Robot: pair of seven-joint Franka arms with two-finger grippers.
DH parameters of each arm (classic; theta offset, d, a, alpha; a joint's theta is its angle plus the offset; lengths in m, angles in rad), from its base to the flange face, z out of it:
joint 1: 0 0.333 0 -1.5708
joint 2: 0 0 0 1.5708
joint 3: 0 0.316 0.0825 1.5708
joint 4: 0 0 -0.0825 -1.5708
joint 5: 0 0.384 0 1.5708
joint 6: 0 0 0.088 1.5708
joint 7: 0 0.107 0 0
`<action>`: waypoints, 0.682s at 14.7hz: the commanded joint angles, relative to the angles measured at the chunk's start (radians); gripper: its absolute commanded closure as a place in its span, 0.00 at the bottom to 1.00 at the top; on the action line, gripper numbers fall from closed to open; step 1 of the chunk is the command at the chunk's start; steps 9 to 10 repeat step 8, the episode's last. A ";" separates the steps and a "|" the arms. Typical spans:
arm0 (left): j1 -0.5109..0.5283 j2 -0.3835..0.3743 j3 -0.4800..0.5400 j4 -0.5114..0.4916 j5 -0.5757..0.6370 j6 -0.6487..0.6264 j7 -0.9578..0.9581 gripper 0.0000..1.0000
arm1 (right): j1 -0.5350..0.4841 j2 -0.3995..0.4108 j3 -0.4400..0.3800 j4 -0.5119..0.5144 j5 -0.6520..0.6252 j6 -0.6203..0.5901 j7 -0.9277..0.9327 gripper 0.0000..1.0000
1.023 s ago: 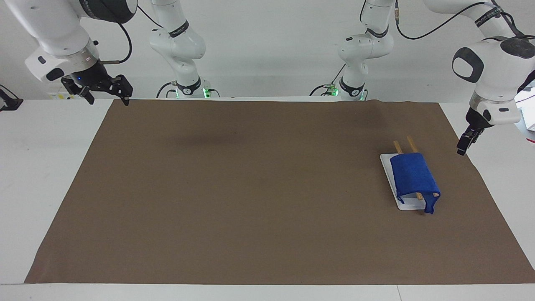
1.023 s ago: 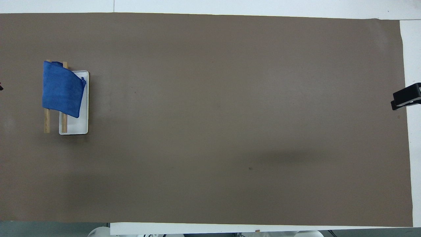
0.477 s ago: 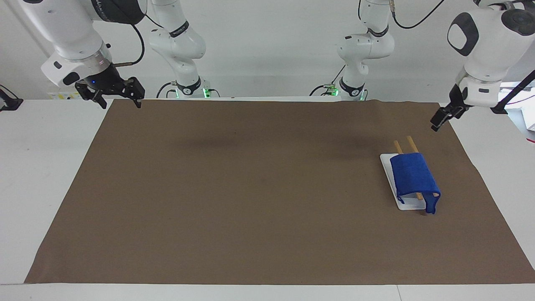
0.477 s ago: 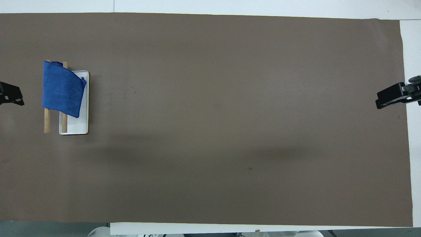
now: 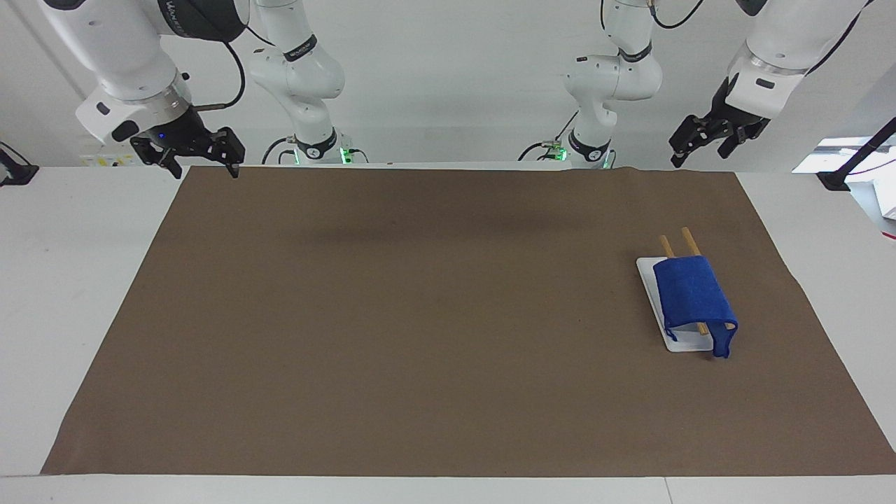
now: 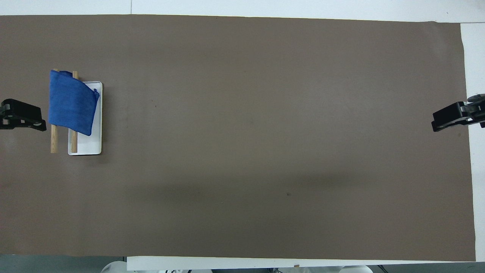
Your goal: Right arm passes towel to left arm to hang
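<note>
Nearest the robots, both arms hang raised over their own end of the counter (image 5: 42,294). The right arm (image 5: 119,49) reaches in at its end, and its claw (image 5: 203,159) is held in the air over the middle of the brown mat's edge on that side; the two fingers stand well apart with nothing between them. In the overhead view only the tip of this claw (image 6: 451,117) shows, at the mat's edge. The left arm (image 5: 777,49) comes in at the other end, and its claw (image 5: 707,143) is up in the air above that end of the mat; the fingers are spread and empty. From above, the left claw (image 6: 22,115) appears just beside the towel, but the facing view shows it lifted clear and well apart from it.

Farther out, toward the left arm's end, a small white tray (image 5: 675,341) lies on the mat with two wooden rods (image 5: 689,241) running above it. The blue towel (image 5: 691,294) is draped over both rods, covering most of their length, and one end hangs down past the tray's edge farthest from the robots. The rods' bare ends (image 6: 54,140) stick out of the towel (image 6: 71,101) toward the robots.
</note>
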 commanded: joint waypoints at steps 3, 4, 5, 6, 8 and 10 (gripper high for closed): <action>0.075 0.088 0.011 0.075 -0.013 0.014 0.057 0.00 | -0.012 -0.025 0.004 -0.031 0.016 0.015 0.005 0.00; 0.073 0.110 0.011 0.096 -0.007 -0.003 0.058 0.00 | -0.010 -0.025 0.004 -0.031 0.016 0.014 0.005 0.00; 0.073 0.129 0.011 0.112 -0.007 -0.011 0.058 0.00 | -0.012 -0.025 0.004 -0.031 0.016 0.014 0.005 0.00; 0.073 0.136 0.011 0.116 -0.005 -0.015 0.060 0.00 | -0.012 -0.025 0.004 -0.031 0.016 0.015 0.005 0.00; 0.069 0.142 0.010 0.115 -0.007 -0.019 0.064 0.00 | -0.012 -0.025 0.004 -0.031 0.016 0.015 0.005 0.00; 0.069 0.142 0.010 0.115 -0.007 -0.019 0.064 0.00 | -0.012 -0.025 0.004 -0.031 0.016 0.015 0.005 0.00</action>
